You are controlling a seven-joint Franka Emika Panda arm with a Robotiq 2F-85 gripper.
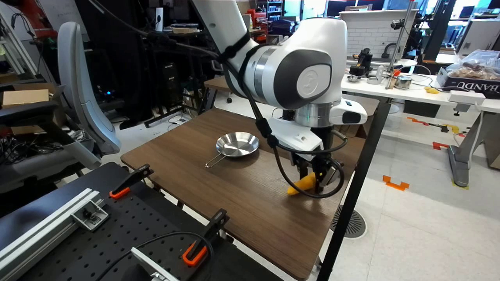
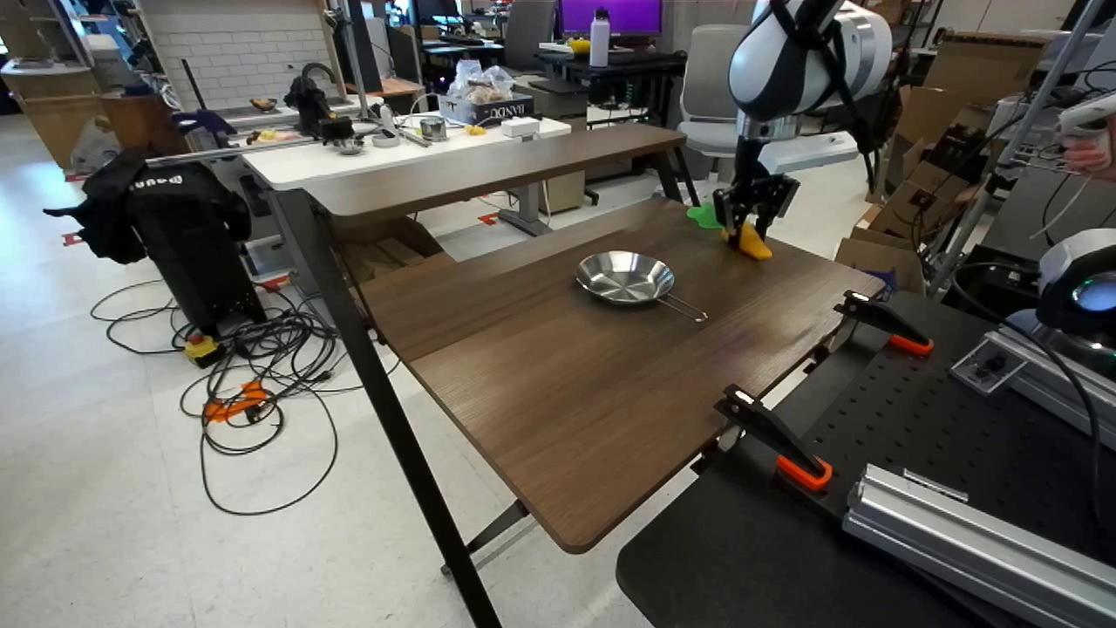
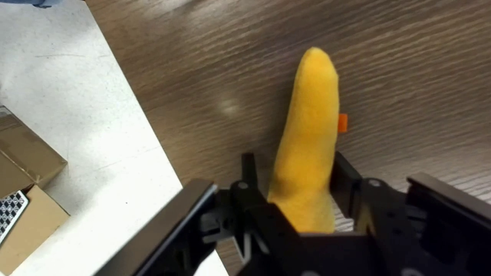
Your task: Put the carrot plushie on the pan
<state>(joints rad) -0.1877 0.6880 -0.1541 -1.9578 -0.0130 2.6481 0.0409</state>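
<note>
The carrot plushie, an orange-yellow cone, lies on the table under my gripper in both exterior views (image 1: 302, 185) (image 2: 753, 243). Its green leafy tip (image 2: 704, 215) shows in an exterior view; in the wrist view the gripper hides it. In the wrist view the carrot body (image 3: 310, 130) runs up between the fingers. My gripper (image 3: 294, 166) is open around it, with a gap at the left finger and the right finger close against its side. The shiny silver pan lies flat on the table in both exterior views (image 1: 238, 144) (image 2: 624, 277), apart from the gripper. It is out of the wrist view.
The brown table (image 1: 250, 203) has a raised shelf (image 2: 497, 170) along one side and a black post (image 1: 353, 191) at a corner. Black clamps with orange pads (image 1: 207, 238) (image 2: 776, 436) sit at the black perforated board. A small orange piece (image 3: 342, 123) shows beside the carrot.
</note>
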